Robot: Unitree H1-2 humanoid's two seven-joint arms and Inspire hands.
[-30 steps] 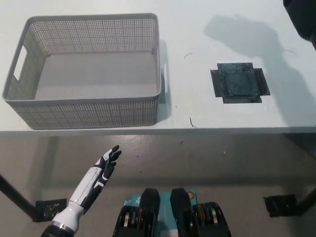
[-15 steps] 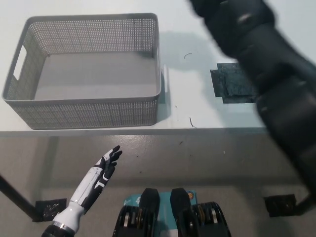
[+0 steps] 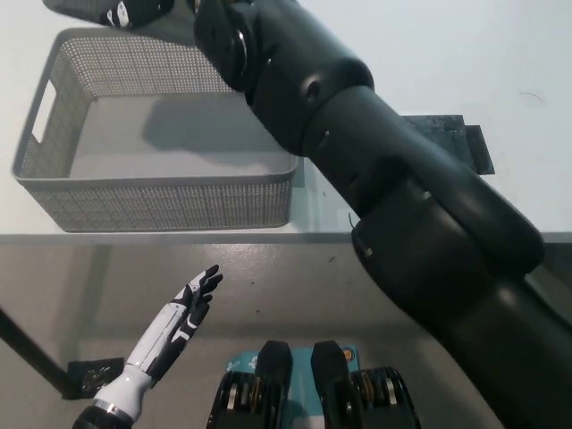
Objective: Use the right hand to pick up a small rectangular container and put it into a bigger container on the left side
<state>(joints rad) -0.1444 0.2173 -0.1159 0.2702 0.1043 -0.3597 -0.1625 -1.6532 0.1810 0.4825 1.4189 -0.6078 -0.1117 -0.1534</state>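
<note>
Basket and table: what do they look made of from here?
Basket: likely molded gray plastic, matte, given the fine perforated mesh walls, solid rim and cut-out handle. Table: smooth white top, probably laminate or painted board; a soft sheen and clean shadows, though the core can't be judged.

No readable text, labels, brands, numbers or signs anywhere in head view.

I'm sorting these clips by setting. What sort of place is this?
Probably a robot test bench: a plain white table, one empty grey mesh basket, a black tape patch, bare grey floor.
</note>
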